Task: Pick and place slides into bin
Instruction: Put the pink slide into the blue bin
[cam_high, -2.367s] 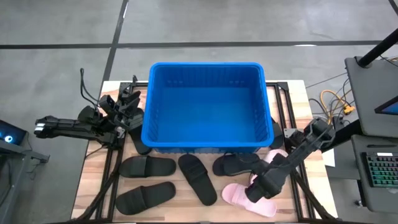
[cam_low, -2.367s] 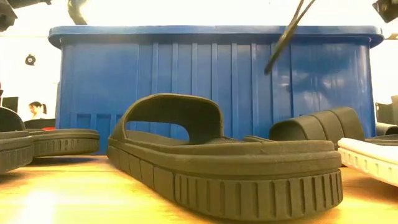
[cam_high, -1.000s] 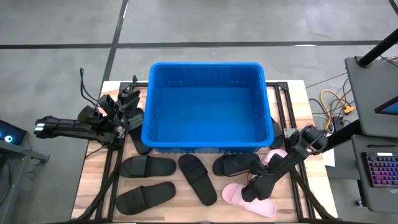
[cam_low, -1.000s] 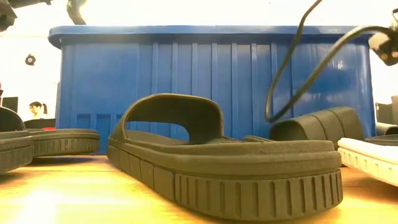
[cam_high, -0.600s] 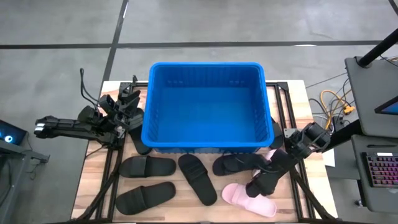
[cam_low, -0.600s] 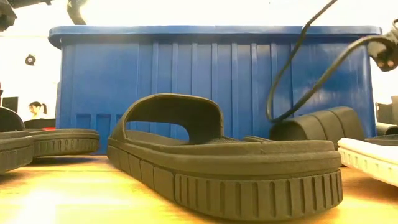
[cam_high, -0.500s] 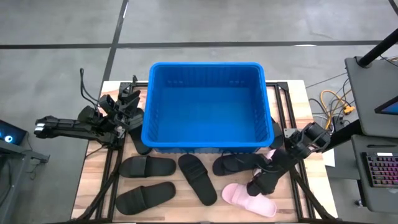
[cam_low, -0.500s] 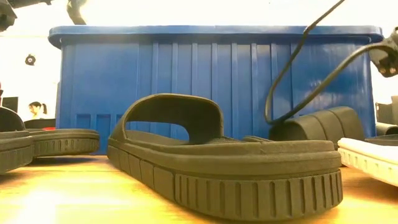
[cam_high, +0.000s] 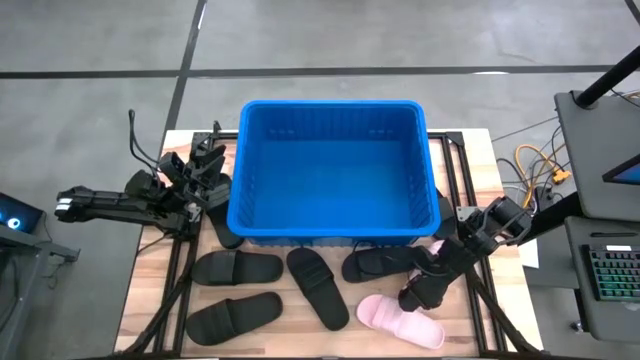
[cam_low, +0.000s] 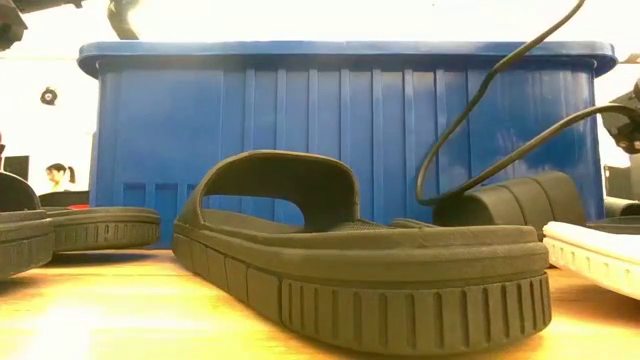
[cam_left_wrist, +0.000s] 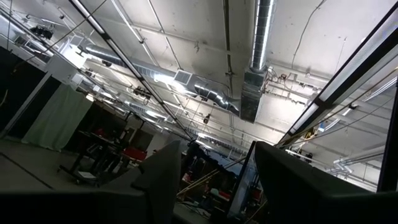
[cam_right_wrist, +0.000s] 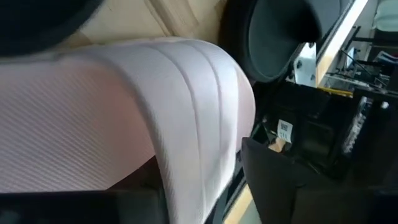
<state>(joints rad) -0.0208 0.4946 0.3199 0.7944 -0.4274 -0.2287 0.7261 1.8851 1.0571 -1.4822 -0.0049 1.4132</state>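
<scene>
Materials and surface finish on your table

You see a bin (cam_high: 332, 170) of bright blue moulded plastic, smooth with a slight sheen, its walls ribbed in vertical bars. At 6 o'clock from it lie black slides (cam_high: 317, 286) of matt, rubbery foam; in your low view the nearest sole edge (cam_low: 400, 310) shows moulded vertical ridges. At 5 o'clock from the bin, the pink slide (cam_high: 398, 320) is matt too; in your right wrist view its strap (cam_right_wrist: 155, 124) carries a fine diagonal weave-like texture with raised bands. The table (cam_high: 150, 300) is pale wood with visible grain, satin-finished. The frame rails (cam_high: 178, 270) look like black matt metal.
</scene>
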